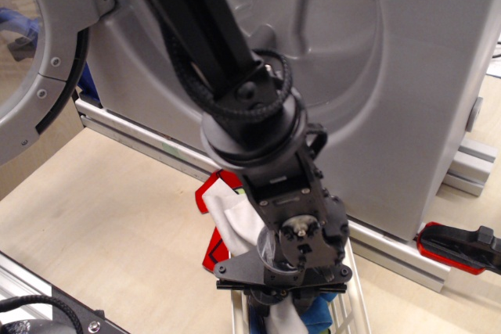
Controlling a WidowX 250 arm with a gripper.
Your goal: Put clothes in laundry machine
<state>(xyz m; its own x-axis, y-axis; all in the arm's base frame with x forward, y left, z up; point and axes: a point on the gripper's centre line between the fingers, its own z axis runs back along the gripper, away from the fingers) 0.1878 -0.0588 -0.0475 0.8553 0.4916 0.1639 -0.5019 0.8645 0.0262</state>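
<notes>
The grey laundry machine (pixel 407 76) fills the back; its round clear-windowed door (pixel 31 52) stands open at the left. My gripper (pixel 283 310) points down into the white slatted basket (pixel 354 312) at the bottom edge. Its jaws have drawn in on the whitish-grey cloth (pixel 235 217), which runs from the floor up between them. A bright blue cloth (pixel 317 320) lies in the basket to the right of the jaws. A red garment with black trim (pixel 213 193) lies under the white cloth. The fingertips are mostly hidden by the wrist and the frame edge.
Aluminium rails (pixel 141 142) run along the machine's base. A red and black clamp (pixel 458 246) lies on the wooden floor at the right. A metal frame with black cable (pixel 31 307) crosses the bottom left corner.
</notes>
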